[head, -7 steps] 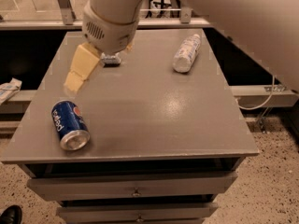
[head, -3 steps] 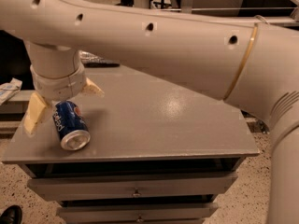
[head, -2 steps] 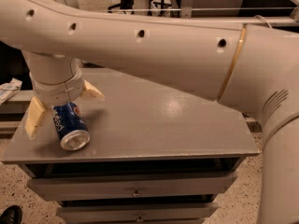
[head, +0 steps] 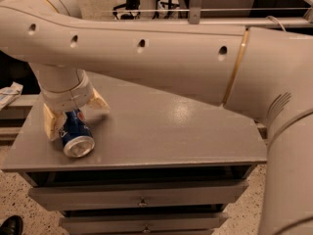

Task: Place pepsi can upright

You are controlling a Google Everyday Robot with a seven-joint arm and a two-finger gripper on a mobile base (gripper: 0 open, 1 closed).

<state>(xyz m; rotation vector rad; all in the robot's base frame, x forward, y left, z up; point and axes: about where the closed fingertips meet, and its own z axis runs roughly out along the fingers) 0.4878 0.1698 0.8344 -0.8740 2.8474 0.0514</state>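
The pepsi can [head: 74, 135] is dark blue and lies on its side near the front left corner of the grey table [head: 166, 136], with its silver top toward the camera. My gripper [head: 74, 117] is open and sits low over the can's far end. One yellowish finger [head: 49, 123] is close against the can's left side. The other finger [head: 98, 102] stands apart to the can's right and behind it. My large arm crosses the whole upper part of the view and hides the back of the table.
The table's front edge and left edge are close to the can. Drawers [head: 142, 197] sit below the top. A white object [head: 9, 95] lies on a ledge to the left. A dark shoe [head: 10, 225] is on the floor at bottom left.
My gripper has come from the back of the table to the front left and lowered over the can, fingers either side. The can has not moved.
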